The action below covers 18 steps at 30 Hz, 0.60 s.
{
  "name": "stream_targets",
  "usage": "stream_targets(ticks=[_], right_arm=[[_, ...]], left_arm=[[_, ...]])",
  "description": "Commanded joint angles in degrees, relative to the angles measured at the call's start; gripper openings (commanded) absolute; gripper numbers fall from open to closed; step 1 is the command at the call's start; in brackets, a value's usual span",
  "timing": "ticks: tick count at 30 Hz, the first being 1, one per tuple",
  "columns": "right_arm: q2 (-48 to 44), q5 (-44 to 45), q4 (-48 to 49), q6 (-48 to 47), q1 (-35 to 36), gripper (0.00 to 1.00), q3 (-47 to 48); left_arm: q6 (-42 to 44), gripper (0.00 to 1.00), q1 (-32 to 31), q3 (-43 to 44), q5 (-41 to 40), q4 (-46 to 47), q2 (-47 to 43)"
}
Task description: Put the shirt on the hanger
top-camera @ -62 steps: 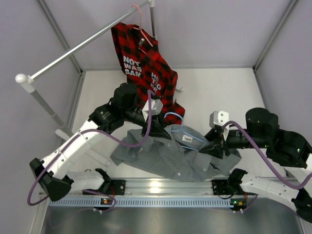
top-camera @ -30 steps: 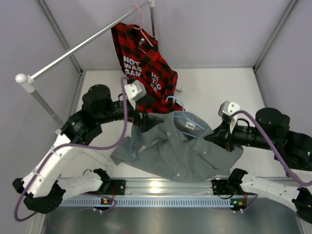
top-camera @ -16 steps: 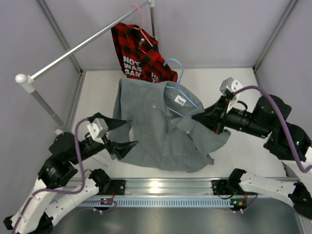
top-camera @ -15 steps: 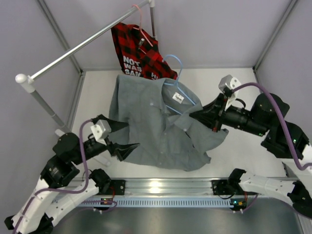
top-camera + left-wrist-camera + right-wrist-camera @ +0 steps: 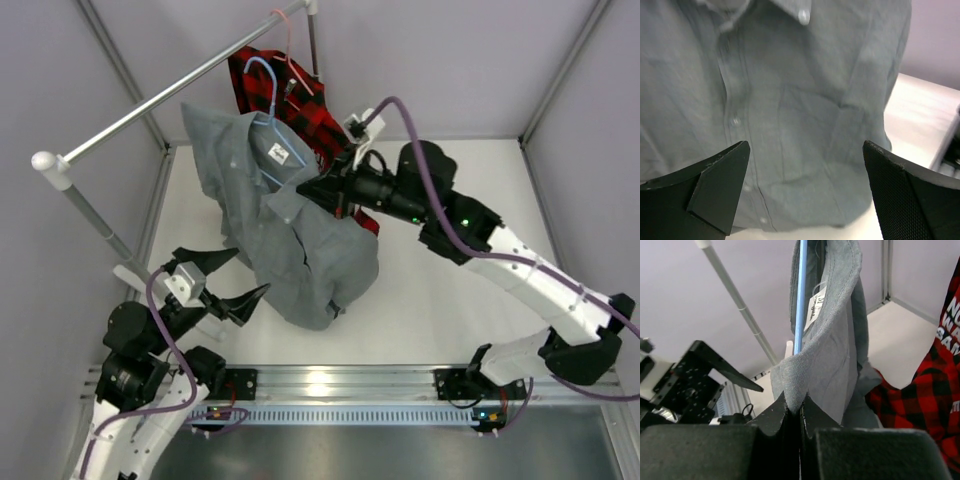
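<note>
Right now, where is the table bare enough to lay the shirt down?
Bare table right of the shirt, out to the right wall, partly under the right arm. Crowded left: open left gripper beside the shirt, rail and plaid shirt behind.

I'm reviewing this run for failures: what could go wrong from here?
1. Only the right gripper, shut on the shirt beside the hanger, carries the load; the fabric might slip from that narrow pinch.
2. The left gripper is open, apart from the shirt, so it could not catch it.
3. The plaid shirt hangs close; the hanger might snag it instead of reaching the rail.
</note>
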Motion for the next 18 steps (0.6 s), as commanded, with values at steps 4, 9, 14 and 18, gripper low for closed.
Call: stream_targets(ticks=[4, 9, 14, 18], right_arm=[[11.1, 8.9, 10.4, 2.4, 3.5, 0.00, 7.0], [25.4, 8.4, 4.4, -2.2, 4.5, 0.00, 24.4], [34.8, 7.8, -0.7, -4.1, 4.6, 0.00, 40.6], [42.1, 7.9, -4.6, -5.4, 4.4, 0.00, 49.3]], left_arm=[[-0.2, 0.98, 4.8, -2.2, -6.4, 5.2, -2.4], [-0.2, 0.98, 4.9, -2.6, -8.1, 5.1, -2.1], [-2.2, 0.98, 4.9, -3.1, -8.5, 5.1, -2.3], [-2.3, 0.98, 4.9, -3.1, -7.9, 5.1, -2.0]])
